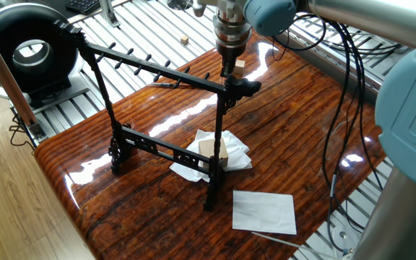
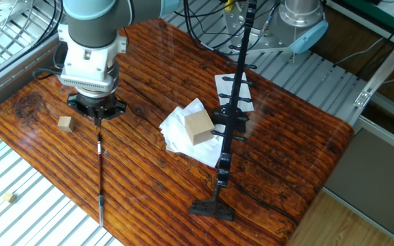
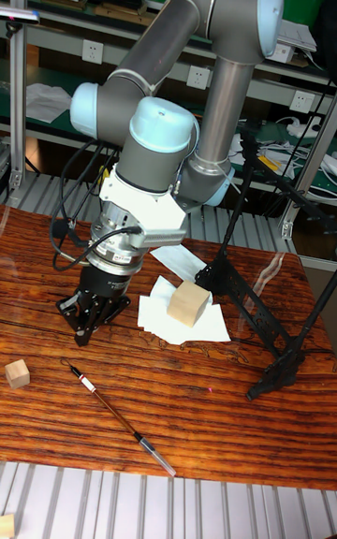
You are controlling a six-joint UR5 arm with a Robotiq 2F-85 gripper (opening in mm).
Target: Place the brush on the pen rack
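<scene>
The brush (image 2: 100, 171) lies flat on the wooden table, a thin dark stick running toward the front edge; the tall fixed view shows the brush (image 3: 117, 417) lying slantwise. My gripper (image 2: 98, 121) points straight down just above the brush's far end, apart from it. From the tall fixed view the gripper (image 3: 82, 335) tapers to a point, with its finger gap unreadable. The pen rack (image 1: 157, 70) stands upright to the side, seen end-on as the pen rack (image 2: 232, 109) and slantwise as the pen rack (image 3: 267, 300). In one fixed view the gripper (image 1: 227, 72) shows behind the rack's top bar.
A small wooden cube (image 2: 64, 123) sits close beside the gripper. A larger wooden block (image 2: 198, 126) rests on crumpled white tissue (image 2: 176, 133) next to the rack. A white paper sheet (image 1: 264, 211) lies near the table's back edge. Cables hang behind the arm.
</scene>
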